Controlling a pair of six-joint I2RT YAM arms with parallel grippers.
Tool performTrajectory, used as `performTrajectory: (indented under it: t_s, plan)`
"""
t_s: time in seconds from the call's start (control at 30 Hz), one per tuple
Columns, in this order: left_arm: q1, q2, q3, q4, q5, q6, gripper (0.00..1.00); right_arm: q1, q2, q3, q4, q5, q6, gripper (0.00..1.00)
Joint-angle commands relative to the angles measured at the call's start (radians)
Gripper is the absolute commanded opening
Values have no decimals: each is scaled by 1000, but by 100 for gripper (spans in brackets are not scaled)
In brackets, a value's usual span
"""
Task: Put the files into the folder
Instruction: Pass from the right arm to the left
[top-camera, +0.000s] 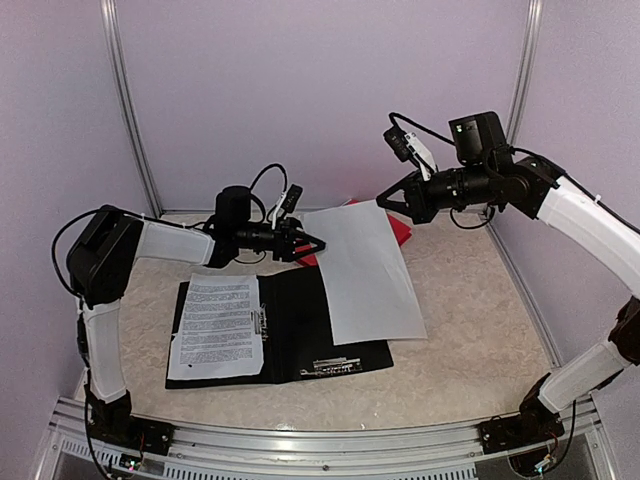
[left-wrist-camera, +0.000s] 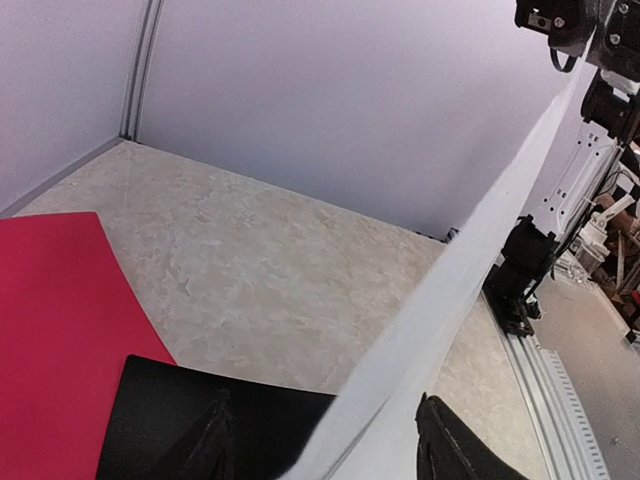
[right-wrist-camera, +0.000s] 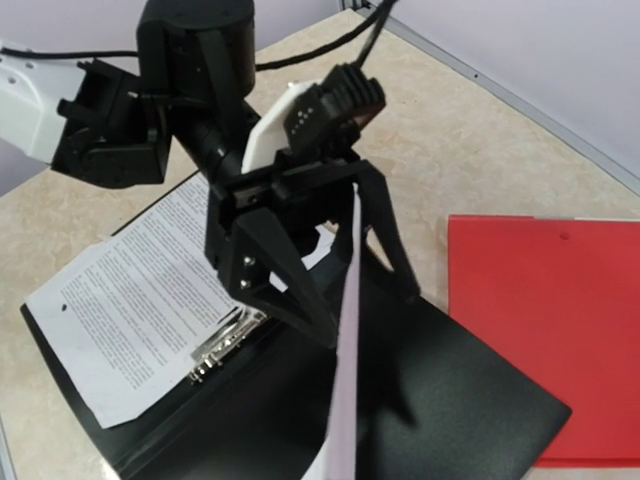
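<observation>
Paper dense with print lies on the folder's left half. A blank sheet slopes over the right, apparently pinched by the right tool; left tool gapes astride its edge.

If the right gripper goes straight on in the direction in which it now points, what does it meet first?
Most likely the left gripper, which fills the middle of the right wrist view, its open jaws either side of the white sheet that the right gripper holds. Depth is unclear.
</observation>
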Motion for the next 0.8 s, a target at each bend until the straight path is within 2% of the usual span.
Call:
performTrajectory:
  t_s: [0.0, 0.2, 0.43, 0.77]
  plan:
    - [-17, 26, 27, 14, 56, -2, 51, 2, -13, 17, -25, 22, -6, 0]
    - [-16, 8, 31, -54, 57, -3, 22, -10, -5, 11, -29, 49, -6, 0]
    - [2, -46, 33, -210, 26, 21, 0, -23, 33, 2, -46, 172, 7, 0]
    - [4, -141, 6, -452, -111, 73, 0, -23, 99, -52, -16, 265, 13, 0]
